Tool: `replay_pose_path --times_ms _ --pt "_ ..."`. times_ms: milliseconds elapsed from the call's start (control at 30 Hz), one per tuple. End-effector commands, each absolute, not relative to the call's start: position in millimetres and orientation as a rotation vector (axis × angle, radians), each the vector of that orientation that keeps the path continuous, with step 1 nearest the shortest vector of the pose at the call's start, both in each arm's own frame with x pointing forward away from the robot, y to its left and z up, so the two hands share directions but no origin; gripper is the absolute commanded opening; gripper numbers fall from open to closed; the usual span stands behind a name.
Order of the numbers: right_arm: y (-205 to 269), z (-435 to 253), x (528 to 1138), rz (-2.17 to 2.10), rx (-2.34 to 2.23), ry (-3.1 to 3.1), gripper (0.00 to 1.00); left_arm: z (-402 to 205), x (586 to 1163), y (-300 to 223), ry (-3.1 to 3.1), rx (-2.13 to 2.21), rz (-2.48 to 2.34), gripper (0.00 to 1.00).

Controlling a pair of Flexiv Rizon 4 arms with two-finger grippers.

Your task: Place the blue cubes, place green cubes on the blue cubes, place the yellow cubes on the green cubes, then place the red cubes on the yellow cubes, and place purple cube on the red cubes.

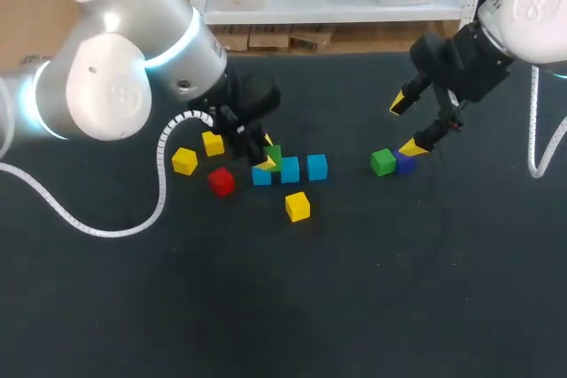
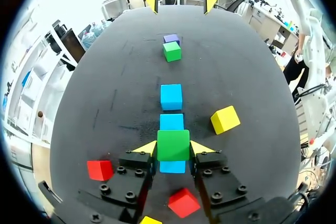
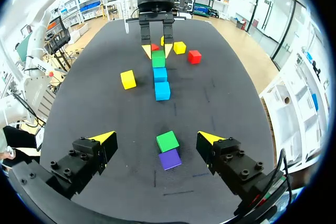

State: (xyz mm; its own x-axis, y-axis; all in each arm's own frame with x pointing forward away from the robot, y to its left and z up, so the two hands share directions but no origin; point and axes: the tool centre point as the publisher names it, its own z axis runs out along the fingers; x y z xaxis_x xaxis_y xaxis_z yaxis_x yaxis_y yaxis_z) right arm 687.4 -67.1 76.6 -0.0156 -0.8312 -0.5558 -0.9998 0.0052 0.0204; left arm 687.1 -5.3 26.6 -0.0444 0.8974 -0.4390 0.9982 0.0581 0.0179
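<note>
My left gripper [image 1: 266,159] is shut on a green cube [image 2: 173,145], holding it over the gap between the two nearest blue cubes. I cannot tell if it touches them. One more blue cube continues the row ahead of it. Farther on, a second green cube [image 1: 383,162] sits against a purple cube [image 1: 405,164]. My right gripper [image 3: 156,138] hangs open above that pair, both cubes lying between its fingers. Yellow cubes [image 1: 298,206] [image 1: 184,161] [image 1: 213,143] and a red cube [image 1: 221,181] lie around the blue row.
A second red cube [image 2: 184,202] lies under my left gripper, hidden by the arm in the head view. The left arm's white coiled cable [image 1: 164,152] hangs near the yellow cubes. The dark mat [image 1: 354,289] runs wide toward the front.
</note>
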Motion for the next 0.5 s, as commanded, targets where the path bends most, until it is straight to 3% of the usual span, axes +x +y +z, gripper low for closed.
replay_pose_path --times_ms 33,500 --pt "-67.3 76.2 687.8 0.595 -1.881 1.901 1.0 25.7 689.3 -4.8 2.004 1.909 -0.428 0.0" --pt "-67.3 76.2 687.8 0.595 -1.881 1.901 1.0 25.8 690.4 -6.1 2.001 1.91 -0.43 0.0"
